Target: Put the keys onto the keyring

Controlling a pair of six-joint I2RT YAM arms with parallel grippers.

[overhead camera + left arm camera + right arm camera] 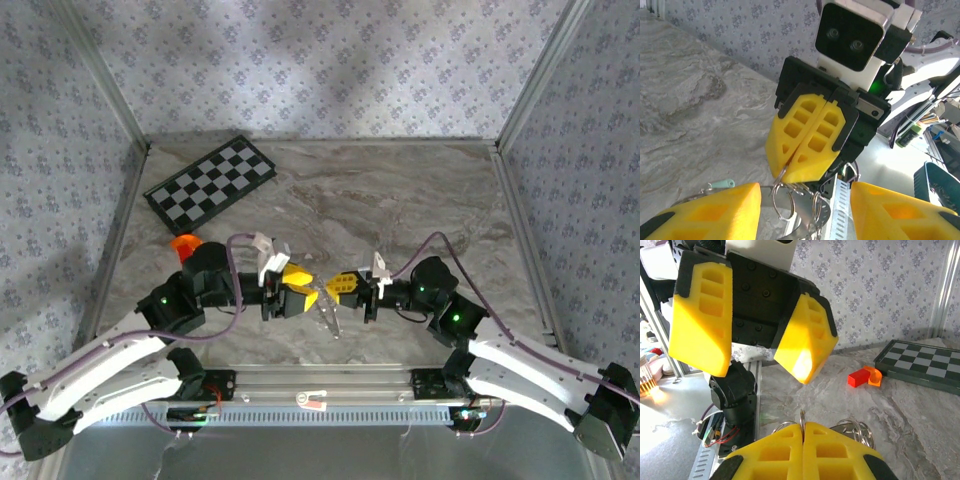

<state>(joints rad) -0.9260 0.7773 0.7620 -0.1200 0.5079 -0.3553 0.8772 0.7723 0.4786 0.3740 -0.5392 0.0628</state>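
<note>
Your right gripper (789, 170) clenched on the keyring (855, 427), your left gripper (757, 372) spread apart facing it, ring low between its fingers, key (722, 184) just beside one finger.

The top camera looks down from high behind the near edge, far enough back to take in the whole marble tabletop (400, 200). Each wrist camera sits close and low. The left one faces the right pincer (790, 172) and the right one faces the left pincer (757, 367), so they look at each other. Both share the keyring (785, 202) between them.
</note>
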